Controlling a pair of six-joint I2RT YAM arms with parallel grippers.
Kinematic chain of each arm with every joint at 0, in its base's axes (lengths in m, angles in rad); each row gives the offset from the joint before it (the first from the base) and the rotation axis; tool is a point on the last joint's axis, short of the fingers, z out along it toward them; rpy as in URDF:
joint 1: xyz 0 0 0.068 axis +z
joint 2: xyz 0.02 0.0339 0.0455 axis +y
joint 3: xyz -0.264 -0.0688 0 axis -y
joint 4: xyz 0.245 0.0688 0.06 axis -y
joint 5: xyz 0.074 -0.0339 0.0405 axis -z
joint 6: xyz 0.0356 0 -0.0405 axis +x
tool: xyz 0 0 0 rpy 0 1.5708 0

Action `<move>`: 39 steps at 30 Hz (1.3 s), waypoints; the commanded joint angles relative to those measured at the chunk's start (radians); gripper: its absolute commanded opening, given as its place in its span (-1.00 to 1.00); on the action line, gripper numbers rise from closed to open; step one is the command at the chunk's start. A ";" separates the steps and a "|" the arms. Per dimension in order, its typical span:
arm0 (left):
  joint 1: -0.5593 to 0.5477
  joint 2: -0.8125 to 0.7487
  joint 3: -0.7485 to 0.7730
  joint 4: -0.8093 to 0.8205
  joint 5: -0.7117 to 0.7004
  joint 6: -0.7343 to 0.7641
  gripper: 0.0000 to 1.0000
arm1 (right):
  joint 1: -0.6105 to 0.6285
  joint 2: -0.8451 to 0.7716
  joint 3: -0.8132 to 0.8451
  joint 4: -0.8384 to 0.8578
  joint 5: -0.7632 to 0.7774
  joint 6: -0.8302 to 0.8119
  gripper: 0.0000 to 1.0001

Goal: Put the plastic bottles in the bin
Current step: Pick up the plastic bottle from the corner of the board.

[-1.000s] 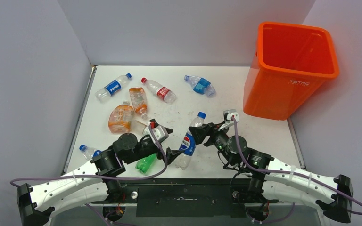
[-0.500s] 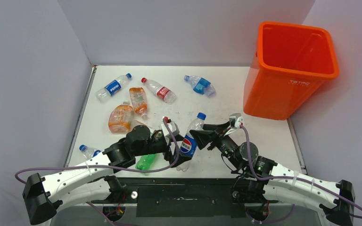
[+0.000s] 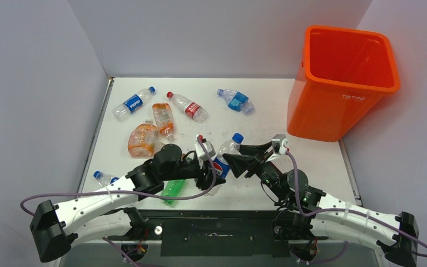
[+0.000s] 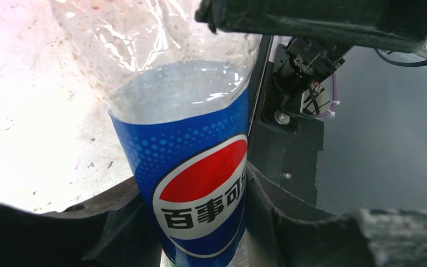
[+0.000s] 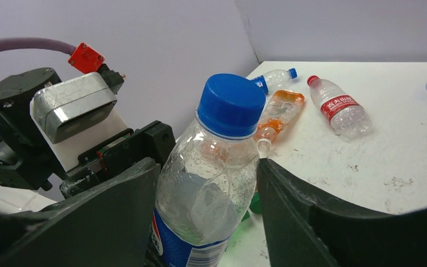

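A clear plastic bottle with a blue cap and a blue Pepsi label [image 3: 226,154] stands tilted above the table's front, held by my left arm. My left gripper [image 3: 213,173] is shut on its labelled lower body [image 4: 192,167], and both fingers [image 4: 281,217] press the label. My right gripper [image 3: 237,161] is opening around the clear upper body [image 5: 211,183], just under the cap [image 5: 231,105]. The orange bin [image 3: 322,114] stands at the back right, well apart from both grippers. A green bottle [image 3: 173,190] lies under the left arm.
Several more bottles lie at the back left: a Pepsi one [image 3: 133,103], two orange ones [image 3: 163,118] [image 3: 142,139], a red-labelled one [image 3: 188,107] and a crushed blue one [image 3: 236,101]. A small blue-capped bottle [image 3: 104,179] lies by the left edge. Grey walls enclose the table.
My left arm moved right to the bottle, and its open gripper closed on the label. My right gripper began to open and shifted slightly.
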 commanded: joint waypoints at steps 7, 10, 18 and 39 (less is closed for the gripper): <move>-0.032 -0.144 -0.116 0.197 -0.182 0.206 -0.48 | 0.009 -0.077 0.355 -0.538 -0.065 0.066 0.92; -0.045 -0.198 -0.189 0.277 -0.262 0.324 -0.50 | 0.009 -0.034 0.489 -0.726 -0.040 0.071 0.94; -0.087 -0.256 -0.248 0.356 -0.410 0.429 -0.77 | 0.008 0.079 0.577 -0.759 -0.140 0.075 0.79; -0.120 -0.231 -0.192 0.266 -0.428 0.379 -0.94 | 0.011 0.181 0.416 -0.366 0.005 0.090 0.27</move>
